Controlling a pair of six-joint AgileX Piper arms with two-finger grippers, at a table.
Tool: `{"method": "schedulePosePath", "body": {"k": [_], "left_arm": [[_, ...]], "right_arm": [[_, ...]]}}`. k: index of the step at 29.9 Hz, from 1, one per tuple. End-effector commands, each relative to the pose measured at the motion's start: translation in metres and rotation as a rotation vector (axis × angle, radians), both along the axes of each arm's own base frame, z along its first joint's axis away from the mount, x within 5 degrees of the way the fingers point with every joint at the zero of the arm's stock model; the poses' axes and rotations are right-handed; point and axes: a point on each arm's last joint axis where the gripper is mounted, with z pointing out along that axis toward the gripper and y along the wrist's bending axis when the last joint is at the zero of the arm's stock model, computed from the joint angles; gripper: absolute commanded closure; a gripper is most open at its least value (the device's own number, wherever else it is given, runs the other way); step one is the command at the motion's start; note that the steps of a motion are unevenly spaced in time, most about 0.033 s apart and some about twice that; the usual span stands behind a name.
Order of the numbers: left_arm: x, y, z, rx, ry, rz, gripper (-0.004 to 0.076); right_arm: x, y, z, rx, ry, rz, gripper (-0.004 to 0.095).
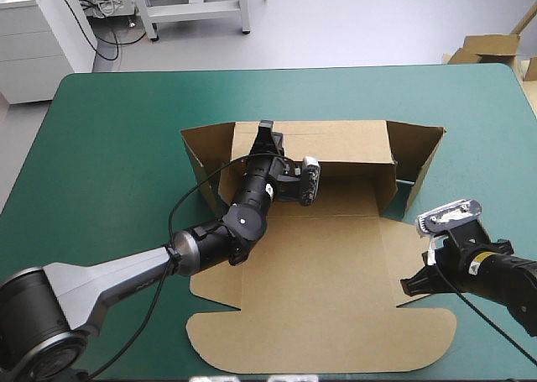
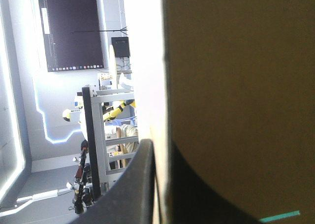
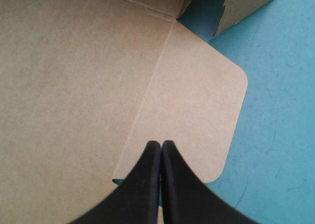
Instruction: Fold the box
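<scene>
Jaws of my left gripper (image 1: 267, 133) clamp the brown cardboard box (image 1: 336, 298) by its far wall, holding it upright; my right gripper's (image 3: 161, 144) meet, empty.

Brown box, teal-green surface, black claws.

The box (image 1: 319, 273) is plain brown all over: a light, sandy brown where it lies flat, and a darker brown on the standing walls where they are in shade. The surface (image 1: 109, 130) under it is teal-green, one even colour, with a few thin dark marks (image 3: 268, 146) that show in the right wrist view. The left claw (image 1: 267, 132) is black. The left arm (image 1: 101, 283) behind it is black too, then turns shiny grey farther back. The right claw (image 3: 161, 146) is black, and very dark against the light brown board. More board (image 1: 487, 46) past the far right corner of the surface is brown too.
</scene>
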Motion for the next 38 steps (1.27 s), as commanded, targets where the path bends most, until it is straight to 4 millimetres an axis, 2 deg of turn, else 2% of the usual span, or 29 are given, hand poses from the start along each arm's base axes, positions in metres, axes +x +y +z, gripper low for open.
{"method": "schedulePosePath", "body": {"k": [1,5,8,9,12,15,22,25,31,38], "left_arm": [[-0.002,0.011,0.013,-0.051,-0.019,0.071,0.0732],[-0.002,0.011,0.013,-0.051,-0.019,0.071,0.0731],[-0.002,0.011,0.013,-0.051,-0.019,0.07,0.0731],[-0.002,0.01,0.013,-0.051,-0.018,0.068,0.0731],[-0.002,0.009,0.012,-0.054,-0.011,0.055,0.0731],[-0.003,0.008,0.012,-0.058,-0.001,0.038,0.0732],[-0.003,0.007,0.012,-0.155,0.026,0.066,0.0732],[-0.003,0.007,0.011,-0.158,0.028,0.064,0.0732],[-0.003,0.007,0.011,-0.194,0.038,0.075,0.0731],[-0.003,0.007,0.011,-0.231,0.049,0.087,0.0731]], "right_arm": [[0.006,0.0,0.015,0.031,-0.121,-0.011,0.0925],[0.007,0.0,0.015,0.032,-0.136,-0.012,0.086],[0.007,0.0,0.015,0.045,-0.129,-0.031,0.0663],[0.007,0.0,0.015,0.054,-0.126,-0.04,0.0564],[0.007,0.002,0.015,0.083,-0.116,-0.052,0.0353],[0.007,0.005,0.016,0.13,-0.109,-0.05,0.0216],[0.008,0.012,0.02,0.242,-0.122,-0.055,0.0195],[0.011,0.011,0.029,0.253,-0.18,-0.063,0.0195],[0.034,0.005,0.08,0.242,-0.312,-0.177,0.0195],[0.089,0.014,0.127,0.229,-0.315,-0.198,0.0195]]}}
